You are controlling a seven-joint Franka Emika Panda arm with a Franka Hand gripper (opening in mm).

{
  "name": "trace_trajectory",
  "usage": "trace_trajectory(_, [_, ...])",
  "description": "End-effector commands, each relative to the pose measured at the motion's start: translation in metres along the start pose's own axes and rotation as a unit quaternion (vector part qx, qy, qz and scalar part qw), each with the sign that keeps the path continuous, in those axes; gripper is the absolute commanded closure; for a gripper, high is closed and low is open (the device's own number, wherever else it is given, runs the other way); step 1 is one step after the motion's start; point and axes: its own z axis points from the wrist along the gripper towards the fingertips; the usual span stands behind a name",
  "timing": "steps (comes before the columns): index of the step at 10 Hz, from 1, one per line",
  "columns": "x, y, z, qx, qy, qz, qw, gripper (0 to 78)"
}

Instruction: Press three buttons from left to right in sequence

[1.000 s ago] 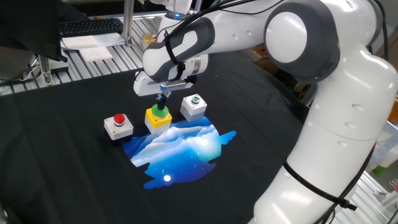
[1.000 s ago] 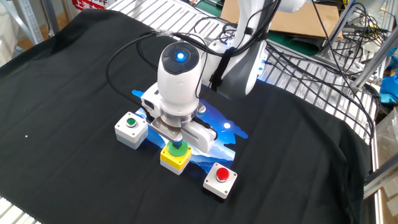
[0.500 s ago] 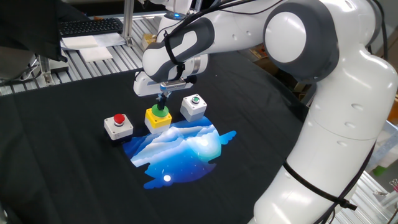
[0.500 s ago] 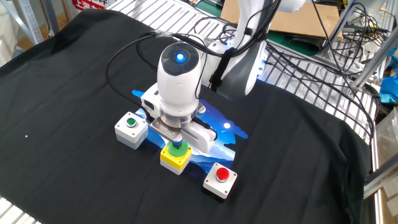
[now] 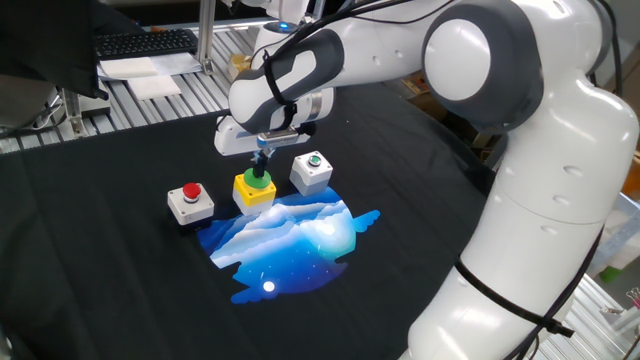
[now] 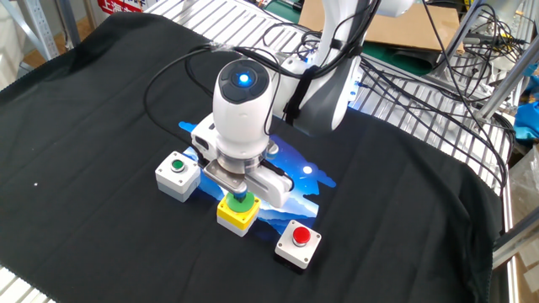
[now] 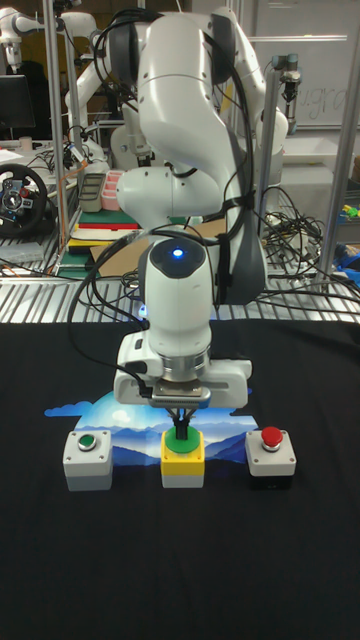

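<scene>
Three buttons stand in a row on the black cloth. In one fixed view the red-capped white box (image 5: 190, 200) is leftmost, the yellow box with a big green dome (image 5: 255, 192) is in the middle, and the white box with a small green cap (image 5: 313, 170) is on the right. My gripper (image 5: 260, 168) points straight down over the middle box. Its fingers (image 7: 181, 422) meet in a point, shut, with the tips touching the green dome (image 7: 181, 438). The red button (image 6: 301, 236) and the small green button (image 6: 178, 165) stand untouched on either side.
A blue and white picture patch (image 5: 290, 235) lies on the cloth just behind the buttons. A keyboard (image 5: 145, 42) and papers sit on the metal table beyond the cloth. Cables (image 6: 438, 76) run along the far side of the metal frame.
</scene>
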Motion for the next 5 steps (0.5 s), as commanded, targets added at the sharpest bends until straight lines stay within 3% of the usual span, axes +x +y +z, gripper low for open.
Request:
trace_trajectory(1, [0.001,0.0004,0.0059,0.0,0.004,0.002,1.0,76.4])
trace_trajectory(5, [0.0021,0.0007,0.0101,-0.001,0.003,0.003,1.0,76.4])
